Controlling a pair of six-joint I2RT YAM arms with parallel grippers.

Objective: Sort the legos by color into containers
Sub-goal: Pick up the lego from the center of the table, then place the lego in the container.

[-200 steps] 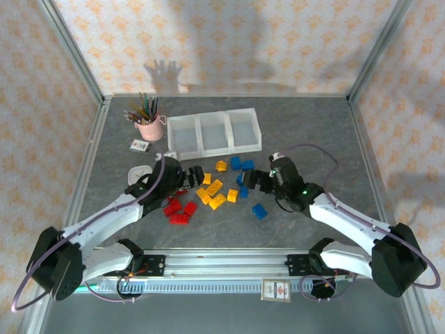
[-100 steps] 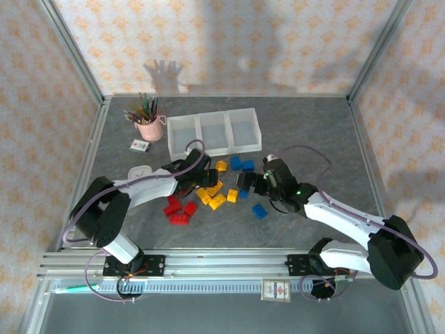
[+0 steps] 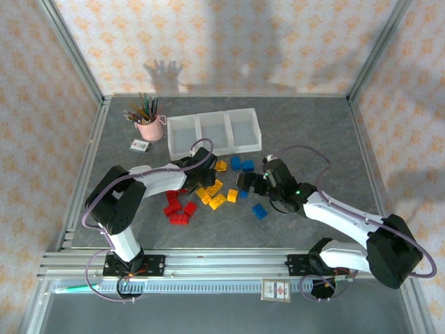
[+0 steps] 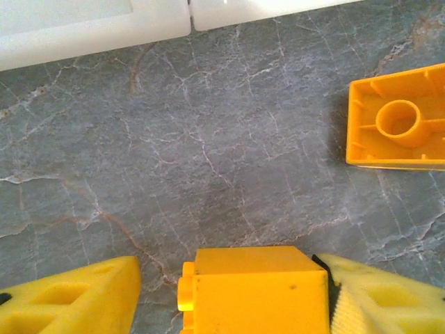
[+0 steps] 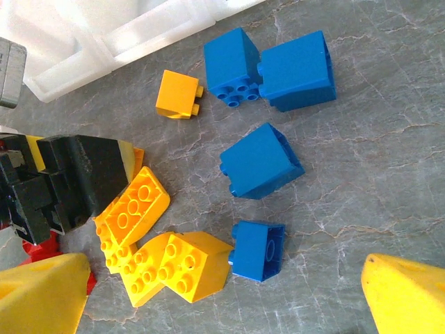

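Note:
The legos lie in a loose pile in front of the containers (image 3: 212,132): red bricks (image 3: 177,209), yellow bricks (image 3: 214,195) and blue bricks (image 3: 242,164). My left gripper (image 3: 200,174) is low over the yellow ones and open. A yellow brick (image 4: 254,289) sits between its fingers, against the right finger (image 4: 379,296), with a gap to the left one. An upturned yellow brick (image 4: 400,125) lies ahead. My right gripper (image 3: 245,182) is open wide above a small blue brick (image 5: 257,249). Other blue bricks (image 5: 261,160) and yellow bricks (image 5: 181,268) lie around it.
A pink cup of pencils (image 3: 148,129) stands left of the tray, with a small card (image 3: 140,145) and a white object (image 3: 142,170) below it. The tray rim (image 4: 97,28) is just ahead of the left gripper. One blue brick (image 3: 259,211) lies apart, nearer the front.
The left arm has swung inward and its gripper has moved right, up to the yellow bricks. The right gripper has shifted slightly left.

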